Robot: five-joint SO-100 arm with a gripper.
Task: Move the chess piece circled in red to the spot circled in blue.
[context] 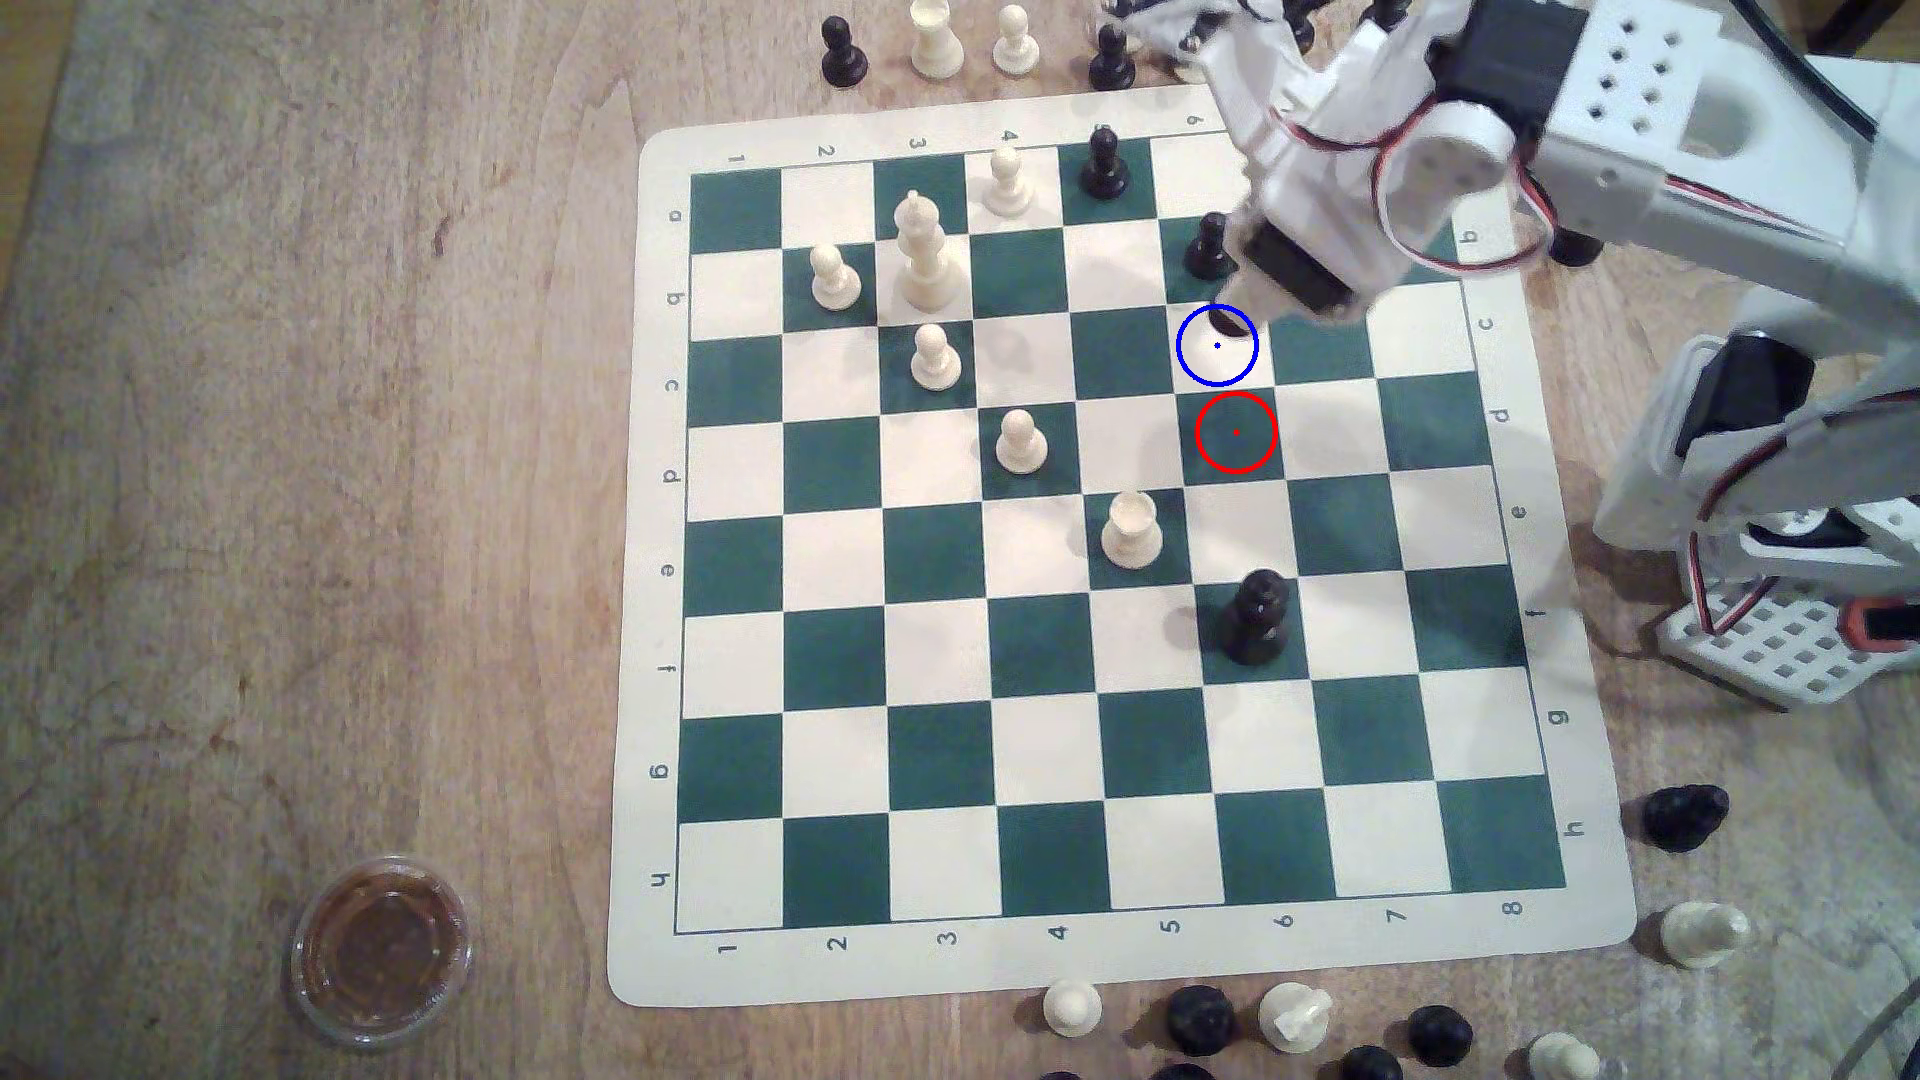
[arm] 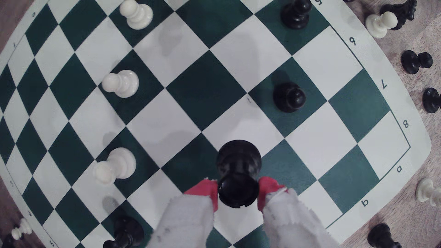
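Observation:
The chess piece (arm: 238,164), a black rook with a notched flat top, sits between my gripper's (arm: 238,192) red-tipped, white-wrapped fingers (arm: 205,190), which press on both sides of its head. In the exterior view my gripper (context: 1247,306) reaches down from the right. Only the dark base of the chess piece (context: 1232,325) shows under it, at the upper edge of the spot (context: 1214,363), a cream square ringed in blue. The red-ringed green square (context: 1235,432) just below holds nothing. Whether the base touches the board I cannot tell.
A black pawn (context: 1208,247) stands one square beyond the spot, close to my fingers. Another black pawn (context: 1103,166), a white rook (context: 1130,530), a large black piece (context: 1255,618) and several white pieces stand on the board (context: 1143,955). Captured pieces line its edges. A round lid (context: 379,950) lies lower left.

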